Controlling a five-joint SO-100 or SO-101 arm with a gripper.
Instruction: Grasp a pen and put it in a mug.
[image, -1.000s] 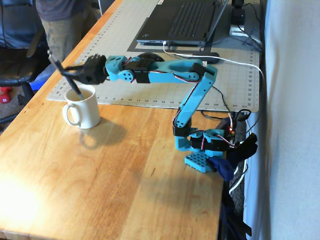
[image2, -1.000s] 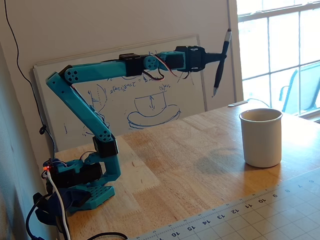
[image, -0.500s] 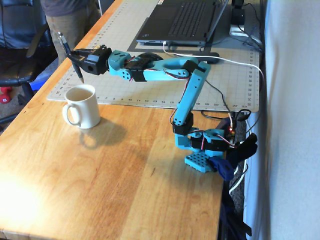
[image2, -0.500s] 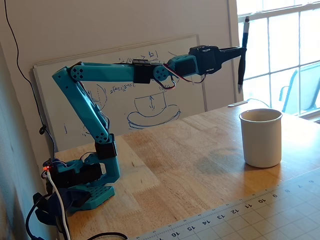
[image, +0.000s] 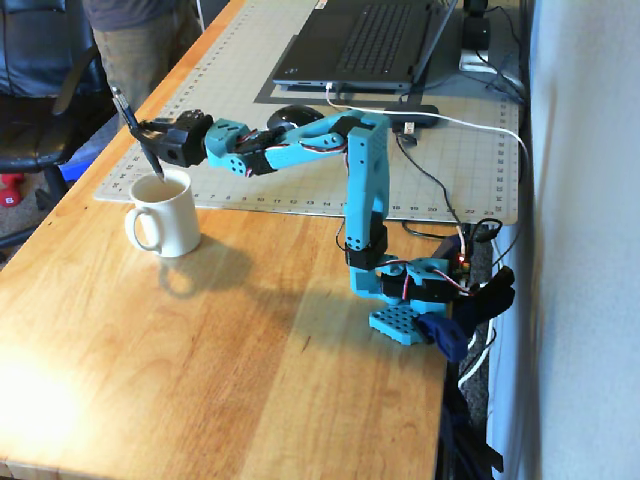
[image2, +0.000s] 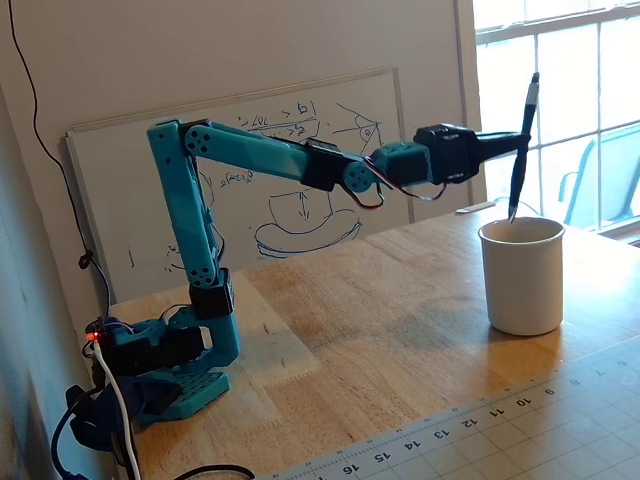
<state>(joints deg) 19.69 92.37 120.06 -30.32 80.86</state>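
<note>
The cream-white mug (image: 165, 216) stands upright on the wooden table, its handle toward the left in a fixed view; it also shows in the other fixed view (image2: 522, 275). My gripper (image: 146, 133) is shut on the dark pen (image: 136, 130) and holds it nearly upright over the mug. The pen's lower tip sits just at the mug's rim. In the other fixed view the gripper (image2: 516, 145) grips the pen (image2: 523, 140) near its middle, tip at the mug's opening.
A grey cutting mat (image: 250, 150) with a ruled edge lies behind the mug. A laptop (image: 365, 45) and cables lie at the back. My base (image: 405, 300) is clamped at the table's right edge. A whiteboard (image2: 260, 180) leans against the wall.
</note>
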